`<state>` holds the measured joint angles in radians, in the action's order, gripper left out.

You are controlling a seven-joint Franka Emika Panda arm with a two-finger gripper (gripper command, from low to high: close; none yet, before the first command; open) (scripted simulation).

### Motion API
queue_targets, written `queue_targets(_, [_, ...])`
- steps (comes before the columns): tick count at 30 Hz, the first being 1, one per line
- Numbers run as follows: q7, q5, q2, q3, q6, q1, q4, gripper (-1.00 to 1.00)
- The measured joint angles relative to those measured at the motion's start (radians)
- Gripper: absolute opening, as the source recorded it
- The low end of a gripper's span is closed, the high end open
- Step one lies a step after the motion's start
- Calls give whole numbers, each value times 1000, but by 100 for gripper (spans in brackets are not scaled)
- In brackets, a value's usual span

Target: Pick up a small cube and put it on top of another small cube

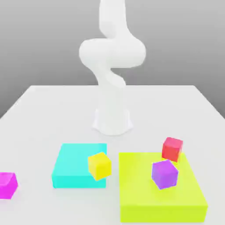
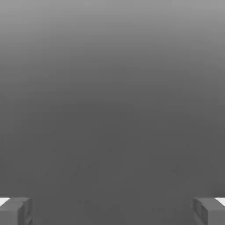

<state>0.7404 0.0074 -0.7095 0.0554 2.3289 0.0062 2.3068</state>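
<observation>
The small magenta cube [image 1: 8,185] sits on the white table at the exterior view's far left, near the front edge. The small red cube [image 1: 172,149] stands at the back edge of a lime-green slab [image 1: 145,197] on the exterior view's right. The white arm [image 1: 112,57] rises from its base at the table's middle and leaves the picture overhead. In the hand view my gripper [image 2: 112,212] is open, its grey fingertips [image 2: 15,212] far apart with nothing between them, facing plain grey background.
A purple cube [image 1: 165,174] rests tilted on the lime-green slab just in front of the red cube. A yellow cube [image 1: 99,165] sits at the right edge of a cyan slab [image 1: 72,169]. The arm's base [image 1: 112,121] stands behind both slabs.
</observation>
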Motion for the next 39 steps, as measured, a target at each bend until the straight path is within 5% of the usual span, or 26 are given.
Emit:
queue_targets(18, [-535, 199, 658, 369, 207, -43, 49, 0])
queue_targets(27, [-799, 295, 984, 399, 309, -200, 73, 0])
queue_targets(32, [-910, 405, 1164, 301, 423, -305, 44, 0])
queue_targets(33, [-925, 424, 1189, 280, 442, -323, 38, -100])
queue_targets(39, [-932, 434, 1202, 270, 450, -331, 34, -100])
